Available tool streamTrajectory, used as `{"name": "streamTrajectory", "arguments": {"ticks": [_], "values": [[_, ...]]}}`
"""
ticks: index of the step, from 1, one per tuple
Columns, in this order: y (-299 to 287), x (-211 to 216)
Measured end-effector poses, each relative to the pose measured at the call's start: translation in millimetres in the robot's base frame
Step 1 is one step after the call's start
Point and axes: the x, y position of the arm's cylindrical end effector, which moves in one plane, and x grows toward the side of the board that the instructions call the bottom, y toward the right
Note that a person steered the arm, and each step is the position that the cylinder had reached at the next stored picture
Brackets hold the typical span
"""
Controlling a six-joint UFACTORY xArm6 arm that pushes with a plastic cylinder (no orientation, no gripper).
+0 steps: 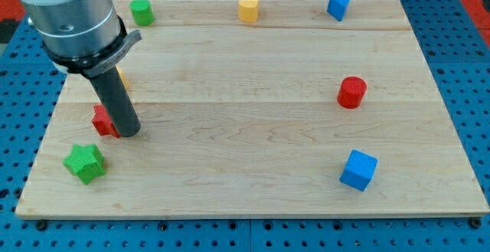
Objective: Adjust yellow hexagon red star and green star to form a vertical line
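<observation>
My tip (129, 132) rests on the board at the view's left, touching the right side of the red star (102, 121), which the rod partly hides. The green star (84, 162) lies below and left of the tip, near the board's bottom left corner. A yellow block, the hexagon (120, 76), peeks out just right of the rod above the red star; most of it is hidden behind the arm.
A green cylinder (141, 11), a yellow heart-like block (248, 8) and a blue block (338, 6) sit along the top edge. A red cylinder (352, 92) is at the right, a blue cube (358, 169) at the bottom right.
</observation>
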Motion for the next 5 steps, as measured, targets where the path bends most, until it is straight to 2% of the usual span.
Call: {"name": "streamTrajectory", "arguments": {"ticks": [1, 4, 5], "values": [[20, -2], [-37, -23], [-9, -36]]}}
